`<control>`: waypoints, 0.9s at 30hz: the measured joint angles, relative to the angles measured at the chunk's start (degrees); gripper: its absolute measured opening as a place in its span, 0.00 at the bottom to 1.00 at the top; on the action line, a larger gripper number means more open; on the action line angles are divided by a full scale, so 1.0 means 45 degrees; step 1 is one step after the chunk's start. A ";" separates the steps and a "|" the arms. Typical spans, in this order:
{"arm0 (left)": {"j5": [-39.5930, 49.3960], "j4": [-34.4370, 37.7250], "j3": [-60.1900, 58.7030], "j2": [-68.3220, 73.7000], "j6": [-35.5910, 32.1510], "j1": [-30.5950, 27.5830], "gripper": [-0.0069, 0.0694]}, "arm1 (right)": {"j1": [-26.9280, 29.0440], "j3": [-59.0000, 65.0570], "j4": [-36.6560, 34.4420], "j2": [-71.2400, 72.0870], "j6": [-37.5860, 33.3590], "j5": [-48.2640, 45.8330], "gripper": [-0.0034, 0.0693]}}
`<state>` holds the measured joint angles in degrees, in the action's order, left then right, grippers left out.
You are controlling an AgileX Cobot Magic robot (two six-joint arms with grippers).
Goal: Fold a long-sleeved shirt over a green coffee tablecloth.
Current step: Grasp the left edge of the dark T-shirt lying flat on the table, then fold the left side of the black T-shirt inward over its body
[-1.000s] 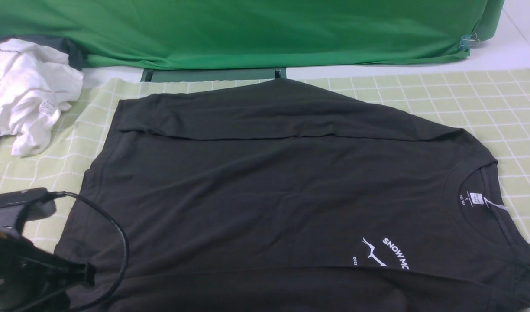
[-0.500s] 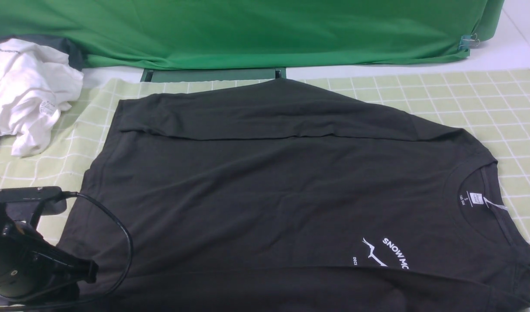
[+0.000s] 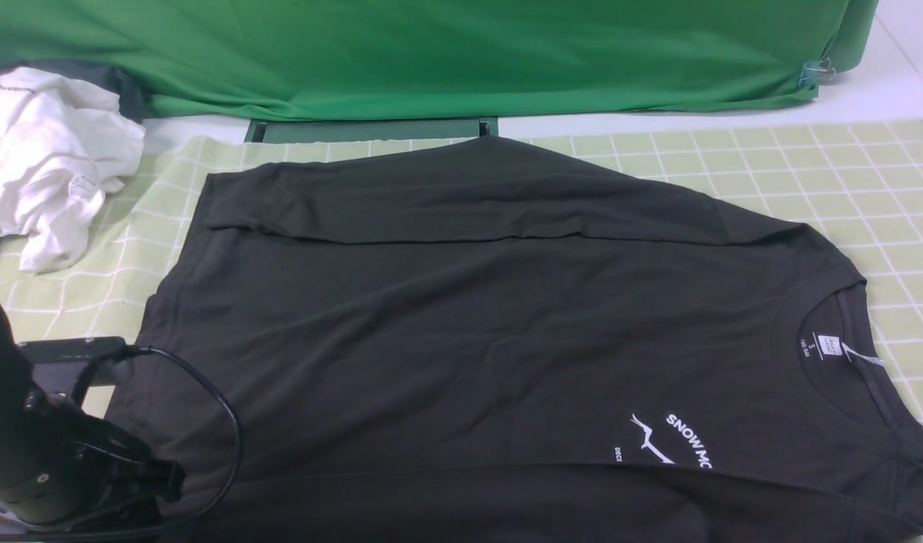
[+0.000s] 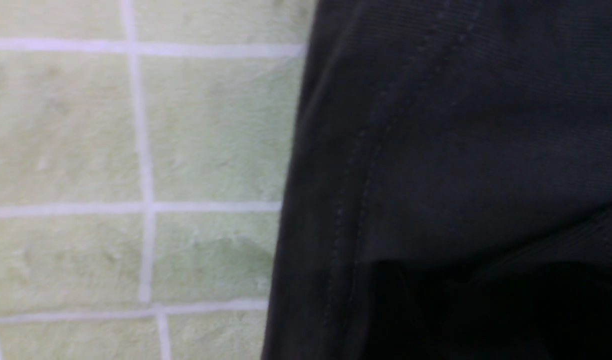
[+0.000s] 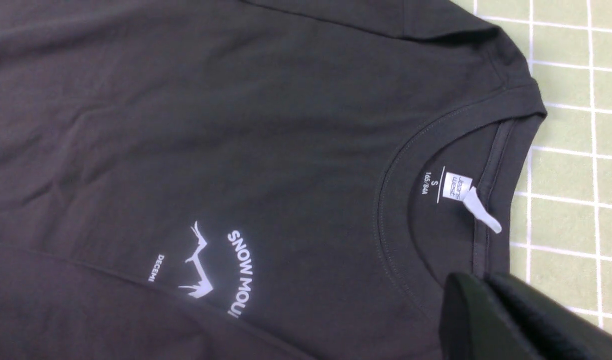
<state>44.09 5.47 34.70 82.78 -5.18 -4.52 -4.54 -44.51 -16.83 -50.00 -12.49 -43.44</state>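
**Gridded cloth on the worktop, dark shirt laid across it**

Deep-green backdrop fabric [image 3: 431,53] hangs along the far side, above a strip of white worktop [image 3: 846,102]; in front of it the green coffee tablecloth [image 3: 808,173], pale yellow-green with thin white grid lines, covers the surface from edge to edge.

At the far left a crumpled white garment [image 3: 47,158] with a small tag lies partly on the cloth's corner; nearer the camera the left arm [image 3: 32,460] sits low at the frame's edge, a black cable [image 3: 224,422] looping from it over the shirt's hem; the left end effector [image 3: 133,483] is just at that hem, but its jaws are hidden, so whether they are wide or narrow I cannot tell; the left wrist view shows only the stitched hem edge lying on the grid.

The long-sleeved shirt [image 3: 469,324], dark charcoal, lies flat on the tablecloth, hem to the left and collar to the right; one sleeve is folded along the far edge of the body, the other along the near edge, where it covers part of the white chest print [image 3: 673,441].

Further right the white neck label [image 3: 831,345] shows inside the collar; in the right wrist view the right end effector [image 5: 473,295] hangs over the collar's rim, jaws pressed together and gripping nothing; a small binder clip [image 3: 816,73] pinches the backdrop at the far right.
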 joint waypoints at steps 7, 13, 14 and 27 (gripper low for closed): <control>-0.0001 0.0443 0.0000 0.0099 -0.0591 0.0000 0.28 | 0.0000 0.0000 0.0000 -0.0010 0.0000 0.0000 0.10; 0.0820 0.0453 0.0300 0.0111 -0.0595 0.0000 0.12 | 0.0000 0.0000 0.0000 -0.0010 0.0000 0.0000 0.10; 0.0868 0.0453 0.0325 0.0111 -0.0595 0.0000 0.12 | 0.0000 0.0000 0.0000 -0.0010 0.0000 0.0000 0.10; 0.2302 0.0452 0.1531 -0.1940 -0.0651 0.0000 0.11 | 0.0000 0.0000 0.0000 -0.0010 -0.0011 0.0019 0.10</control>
<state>54.45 7.50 41.58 74.05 -8.11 -4.52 -4.54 -44.51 -16.83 -50.05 -12.54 -43.35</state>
